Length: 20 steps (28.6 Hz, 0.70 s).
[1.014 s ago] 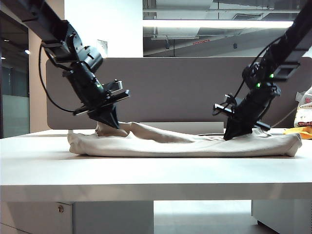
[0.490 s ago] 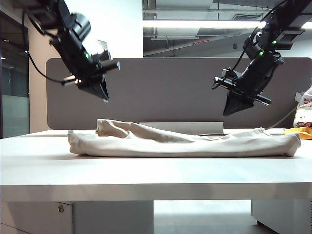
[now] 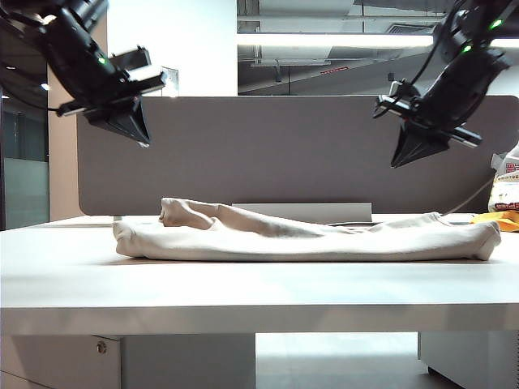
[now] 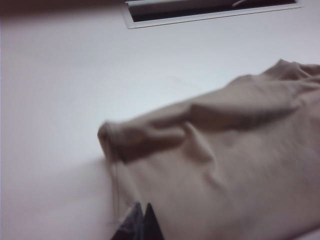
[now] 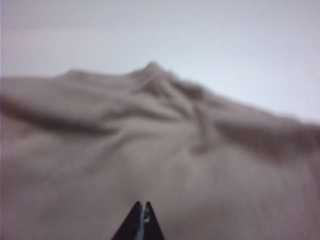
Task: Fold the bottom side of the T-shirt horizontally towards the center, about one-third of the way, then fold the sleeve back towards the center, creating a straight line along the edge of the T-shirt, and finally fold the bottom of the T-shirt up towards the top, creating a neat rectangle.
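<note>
High above the worktop's left end, the left gripper (image 3: 139,136) hangs with its black pointed jaws pressed together on nothing, tips aimed down and toward the middle; its wrist view (image 4: 142,220) shows the same shut tips over cloth. Above the right end, the right gripper (image 3: 403,158) also has its jaws pressed together and empty, seen in its own view (image 5: 141,220) over rumpled fabric. Well below both, apart from them, the large plain beige knit T-shirt (image 3: 324,239) lies folded into a long low band across the white worktop (image 3: 243,288), reaching almost from the left edge to the right edge, with a raised, bunched fold (image 3: 186,215) near its left end.
</note>
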Motion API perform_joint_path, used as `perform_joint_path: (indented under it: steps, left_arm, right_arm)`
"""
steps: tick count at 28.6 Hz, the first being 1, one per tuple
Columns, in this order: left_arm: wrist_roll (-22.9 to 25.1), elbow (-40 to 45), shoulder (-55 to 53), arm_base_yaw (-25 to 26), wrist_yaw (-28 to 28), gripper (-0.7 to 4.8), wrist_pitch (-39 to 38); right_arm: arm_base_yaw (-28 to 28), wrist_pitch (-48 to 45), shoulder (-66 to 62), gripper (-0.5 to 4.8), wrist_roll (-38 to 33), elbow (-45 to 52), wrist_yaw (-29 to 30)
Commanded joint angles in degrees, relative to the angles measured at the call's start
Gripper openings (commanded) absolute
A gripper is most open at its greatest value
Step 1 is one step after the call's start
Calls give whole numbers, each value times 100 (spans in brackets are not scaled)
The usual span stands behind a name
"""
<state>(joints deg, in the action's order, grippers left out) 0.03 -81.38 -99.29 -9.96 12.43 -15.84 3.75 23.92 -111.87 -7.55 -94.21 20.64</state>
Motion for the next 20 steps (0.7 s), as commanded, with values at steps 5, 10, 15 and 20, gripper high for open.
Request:
perform_joint_path:
  steps: [5, 10, 15, 20]
  left_arm:
    - [-295, 2138, 1593, -11, -111, -6, 1099]
    - [-306, 3528, 2702, -11, -129, -6, 1572]
    - [-382, 4793, 3801, -13, -221, -6, 1980]
    - [-608, 5764, 4778, -15, -236, -6, 2031]
  right_arm:
    - [9, -1329, 1410, -7, -114, 1941, 103]
    - [7, -2330, 2708, -7, -256, 3869, 63]
    - [0, -3126, 3969, -7, -391, 5702, -127]
    - [15, -3344, 4905, -7, -459, 6891, -179]
